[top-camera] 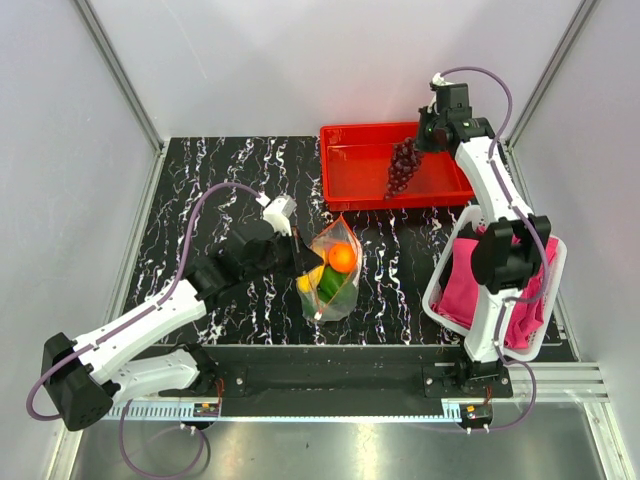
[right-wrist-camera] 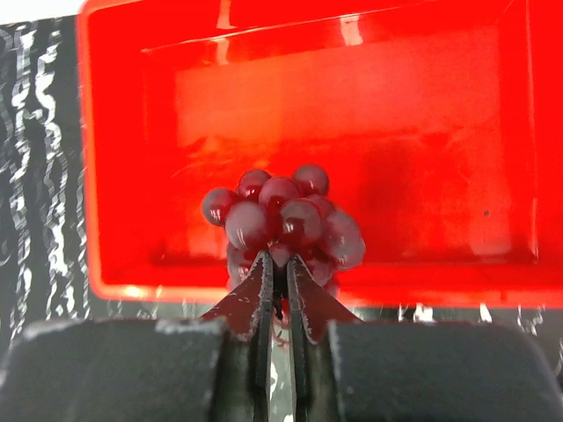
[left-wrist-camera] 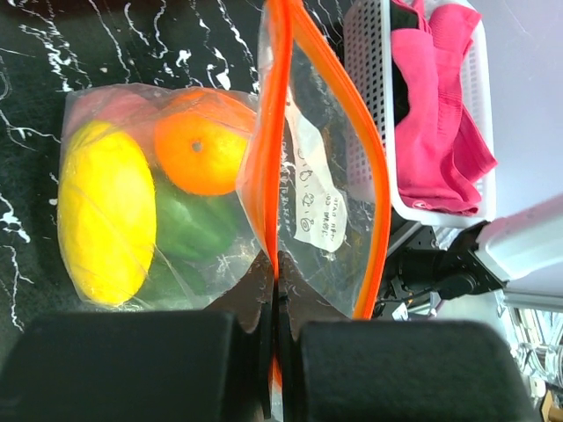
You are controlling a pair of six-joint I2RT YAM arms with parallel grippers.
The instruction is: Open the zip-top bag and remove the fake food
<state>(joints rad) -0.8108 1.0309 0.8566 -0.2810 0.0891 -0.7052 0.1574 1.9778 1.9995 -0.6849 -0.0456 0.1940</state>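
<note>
The zip-top bag (top-camera: 332, 290) lies mid-table, its mouth gaping between two orange-red zip strips (left-wrist-camera: 274, 132). Inside it are an orange ball (left-wrist-camera: 198, 154), a yellow oblong fruit (left-wrist-camera: 101, 215) and a green pepper (left-wrist-camera: 189, 229). My left gripper (left-wrist-camera: 277, 283) is shut on one zip strip at the bag's mouth; from above it sits at the bag's left (top-camera: 296, 243). My right gripper (right-wrist-camera: 280, 264) is shut on the top of a dark purple grape bunch (right-wrist-camera: 281, 215). The bunch (top-camera: 402, 168) hangs over the red tray (top-camera: 340, 190).
A white basket (top-camera: 436, 290) of pink cloths stands at the right, by the right arm's base, and also shows in the left wrist view (left-wrist-camera: 369, 88). The red tray's floor (right-wrist-camera: 352, 132) is bare under the grapes. Walls enclose the black marbled table.
</note>
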